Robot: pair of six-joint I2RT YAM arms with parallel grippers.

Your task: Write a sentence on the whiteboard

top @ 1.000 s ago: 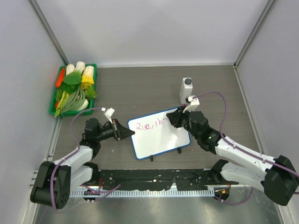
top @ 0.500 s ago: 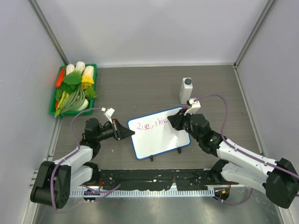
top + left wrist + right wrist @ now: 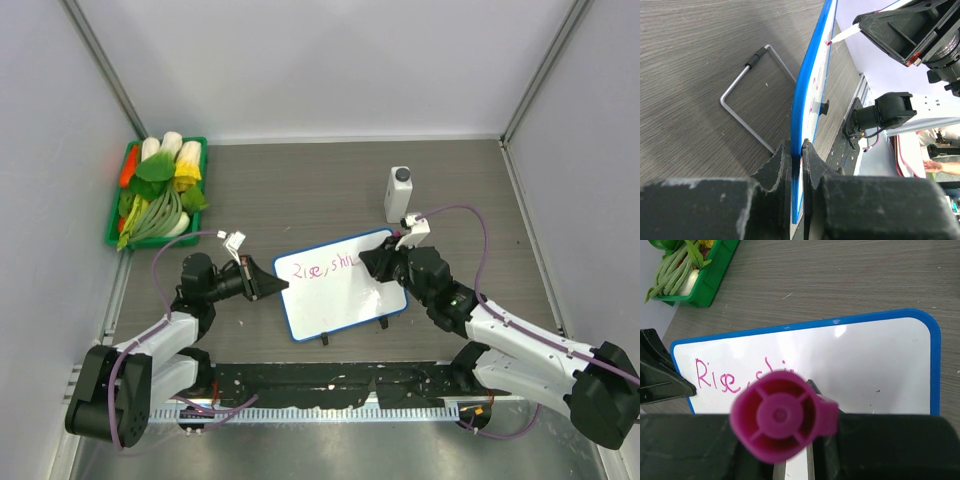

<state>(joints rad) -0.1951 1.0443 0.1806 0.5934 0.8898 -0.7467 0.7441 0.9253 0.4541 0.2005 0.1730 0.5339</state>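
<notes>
The whiteboard (image 3: 345,295), white with a blue rim, lies at the table's middle. The sentence (image 3: 316,268) on it is pink marker writing along the top, reading roughly "Rise, shi" with more strokes hidden behind the pen. My left gripper (image 3: 277,285) is shut on the board's left edge; in the left wrist view its jaws pinch the blue rim (image 3: 810,100). My right gripper (image 3: 386,262) is shut on a pink marker (image 3: 780,415), tilted over the board's upper right. The marker's tip (image 3: 840,36) touches the board's face.
A white bottle with a grey cap (image 3: 398,193) stands just behind the board's right corner. A green tray (image 3: 113,241) of vegetables sits at the far left. A bent metal wire stand (image 3: 747,95) lies under the board. Two black clip feet (image 3: 384,322) are on its near edge.
My right gripper has slid a little toward the board's near edge with the marker. The left gripper has stayed put.
</notes>
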